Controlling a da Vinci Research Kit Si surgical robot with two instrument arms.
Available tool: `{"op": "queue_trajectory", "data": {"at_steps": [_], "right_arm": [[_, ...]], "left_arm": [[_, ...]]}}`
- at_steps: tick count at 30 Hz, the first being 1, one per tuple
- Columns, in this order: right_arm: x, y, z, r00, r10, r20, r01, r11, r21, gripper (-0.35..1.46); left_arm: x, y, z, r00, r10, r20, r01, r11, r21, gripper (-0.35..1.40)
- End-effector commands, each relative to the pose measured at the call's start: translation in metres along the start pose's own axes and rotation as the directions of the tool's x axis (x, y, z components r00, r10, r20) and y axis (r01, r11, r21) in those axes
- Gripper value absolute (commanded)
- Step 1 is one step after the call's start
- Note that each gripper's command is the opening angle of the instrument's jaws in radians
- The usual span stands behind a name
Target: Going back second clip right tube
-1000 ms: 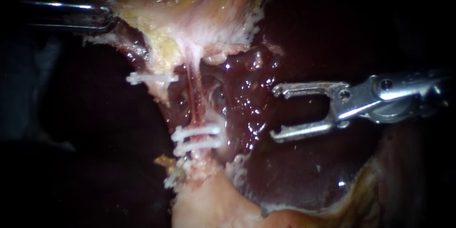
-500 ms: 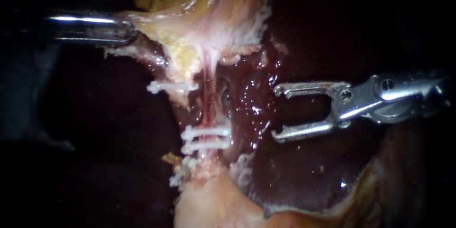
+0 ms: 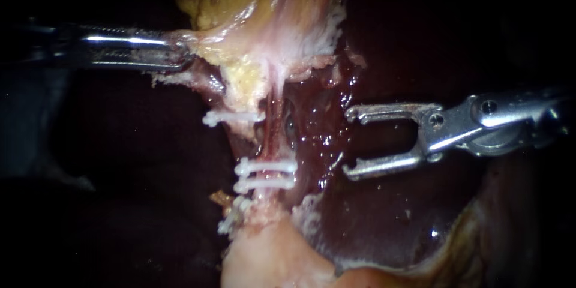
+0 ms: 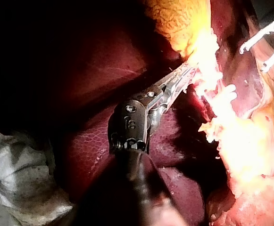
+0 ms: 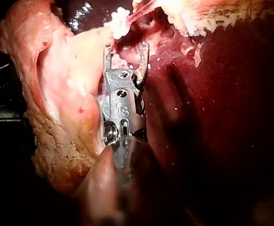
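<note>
The wet, dark-red liver (image 3: 384, 216) lies under everything, with blackness all around. My left instrument (image 3: 179, 58) keeps its claw clenched on the pale edge of the gallbladder (image 3: 270, 18). The right tube (image 3: 273, 129) runs down from there, with two white clips (image 3: 266, 168) across it. My right instrument (image 3: 350, 143) hangs near it, claw released, with glistening red tissue between them.

- Where does my right instrument (image 3: 349, 143) sit?
- Right of the tube (image 3: 271, 135), apart from it, over the liver (image 3: 384, 216).
- My left instrument (image 3: 180, 59)?
- Upper left, on tissue (image 3: 207, 45) above the clips (image 3: 258, 167) on the tube.
</note>
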Motion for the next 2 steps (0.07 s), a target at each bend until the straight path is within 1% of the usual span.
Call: {"op": "queue_trajectory", "data": {"at_steps": [1, 2], "right_arm": [[0.0000, 0.0000, 0.0000, 1.000, 0.000, 0.000, 0.000, 1.000, 0.003, 0.50], [0.0000, 0.0000, 0.0000, 1.000, 0.000, 0.000, 0.000, 1.000, 0.003, 0.50]], "left_arm": [[0.0000, 0.0000, 0.0000, 1.0000, 0.000, 0.000, 0.000, 1.000, 0.000, -0.35], [0.0000, 0.0000, 0.0000, 1.0000, 0.000, 0.000, 0.000, 1.000, 0.000, -0.35]]}}
